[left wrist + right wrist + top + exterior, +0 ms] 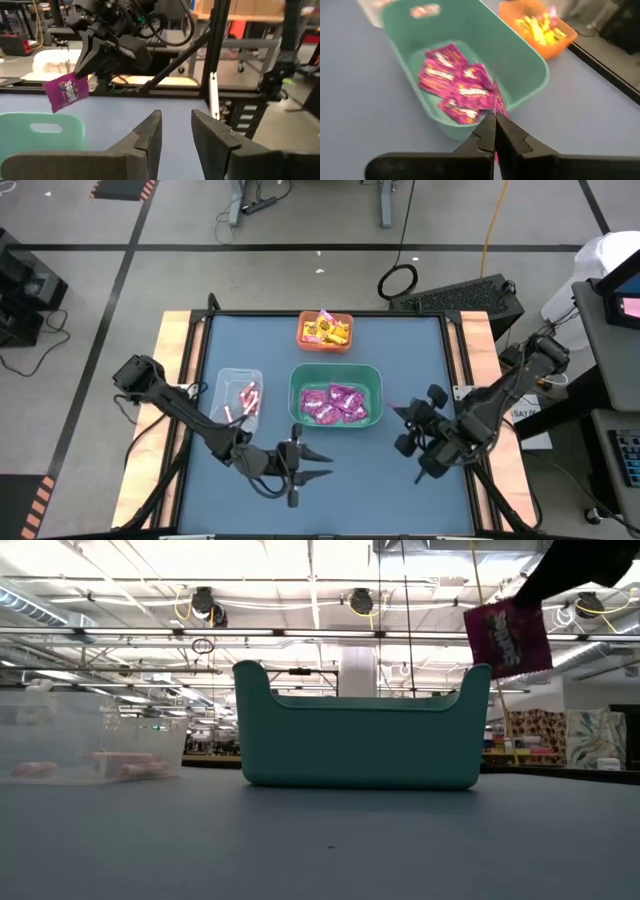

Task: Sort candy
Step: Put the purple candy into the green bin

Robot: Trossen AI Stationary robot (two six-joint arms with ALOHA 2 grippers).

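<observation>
My right gripper (495, 131) is shut on a magenta-pink candy packet (66, 92), which hangs in the air just off the right end of the green bin (336, 366); the low view shows the packet (508, 637) above the bin's rim height. More magenta packets (455, 85) lie in the green bin. Yellow candies (326, 330) fill the orange bin (325, 346), and pink-white sticks (245, 400) lie in the clear bin (240, 370). My left gripper (175, 135) stands open near the table's front edge, holding nothing. My right gripper pinches the magenta packet by its upper edge (75, 76) between its two shut fingers (92, 55). The fingers come at it from above, slanting down from the table's right side. The packet hangs tilted below the fingertips, clear of the table and the bin.
The three bins stand in the table's far half: orange at the back middle, green in the centre, clear to its left. Bare blue table (380, 490) lies along the front and at the right. A metal frame post (215, 60) rises at the table's right edge.
</observation>
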